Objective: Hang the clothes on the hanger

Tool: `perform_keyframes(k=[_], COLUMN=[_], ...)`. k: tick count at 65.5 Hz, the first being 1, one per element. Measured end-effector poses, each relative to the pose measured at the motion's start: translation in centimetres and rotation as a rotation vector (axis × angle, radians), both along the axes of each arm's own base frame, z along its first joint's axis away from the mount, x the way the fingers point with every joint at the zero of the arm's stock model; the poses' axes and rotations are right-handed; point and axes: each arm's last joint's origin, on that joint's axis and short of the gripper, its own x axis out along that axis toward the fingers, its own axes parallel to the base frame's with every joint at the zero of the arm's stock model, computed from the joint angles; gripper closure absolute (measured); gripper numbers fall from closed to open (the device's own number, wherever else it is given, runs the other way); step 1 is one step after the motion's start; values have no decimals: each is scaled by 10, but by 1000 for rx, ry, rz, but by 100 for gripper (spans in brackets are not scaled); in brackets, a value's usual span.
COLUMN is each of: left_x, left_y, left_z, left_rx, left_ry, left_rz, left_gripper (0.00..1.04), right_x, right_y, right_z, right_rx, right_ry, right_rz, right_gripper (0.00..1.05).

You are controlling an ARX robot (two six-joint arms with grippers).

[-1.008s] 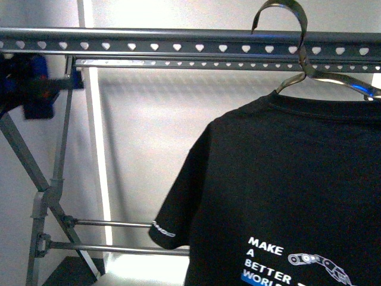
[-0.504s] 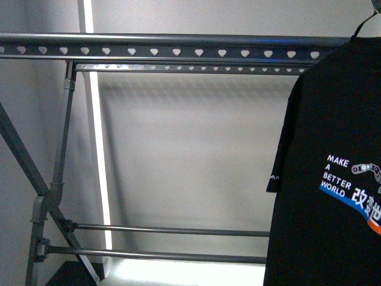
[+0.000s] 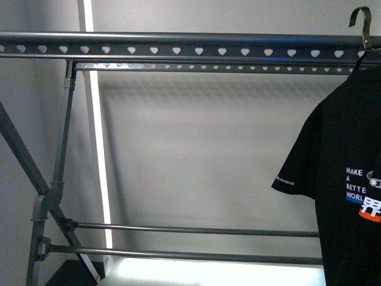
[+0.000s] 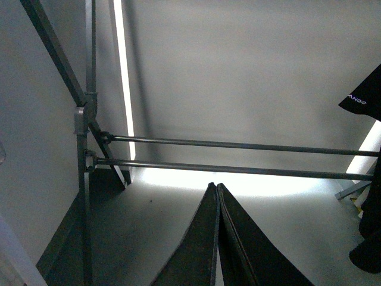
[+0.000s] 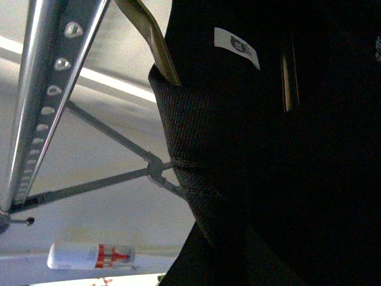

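Observation:
The black T-shirt point(image 3: 348, 179) with "MAKE A BETTER WORLD" print hangs at the far right of the front view on a small metal hanger. The hanger's hook point(image 3: 363, 24) stands at the grey rack's top rail point(image 3: 178, 47), which has heart-shaped holes. My right gripper point(image 5: 238, 250) is shut on the T-shirt, and its fingers are lost in the black cloth below the collar point(image 5: 184, 137). The rail point(image 5: 47, 89) runs beside it. My left gripper point(image 4: 215, 188) is shut and empty, low before the rack's lower bars point(image 4: 238, 146). The shirt's sleeve point(image 4: 363, 98) is off to its side.
The rack's slanted legs point(image 3: 24, 155) stand at the left, and two lower cross bars point(image 3: 196, 229) span its width. A bright vertical light strip point(image 3: 95, 149) is on the wall behind. A white bottle with red marking point(image 5: 89, 255) lies far off in the right wrist view.
The T-shirt has moved right and away from the camera, then dropped a little, so the hanger's hook now shows at the rail. My left arm has left the front view.

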Motion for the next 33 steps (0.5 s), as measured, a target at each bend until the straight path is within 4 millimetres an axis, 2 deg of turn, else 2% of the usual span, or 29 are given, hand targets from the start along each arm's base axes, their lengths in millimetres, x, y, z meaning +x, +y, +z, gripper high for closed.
perform_keyframes(k=[14, 23, 33], left_x=[-14, -20, -24], left_y=[0, 0, 0], left_z=[-5, -12, -10], left_rx=[0, 1, 2], left_ry=[-1, -12, -17], left_rz=[0, -1, -1], left_gripper=[101, 101, 101], right_x=[23, 30, 38], right_y=[-9, -8, -3], right_z=[2, 2, -7], right_rx=[119, 146, 153], right_ry=[9, 13, 42], right_rz=[-88, -111, -135], right_gripper=[102, 102, 102])
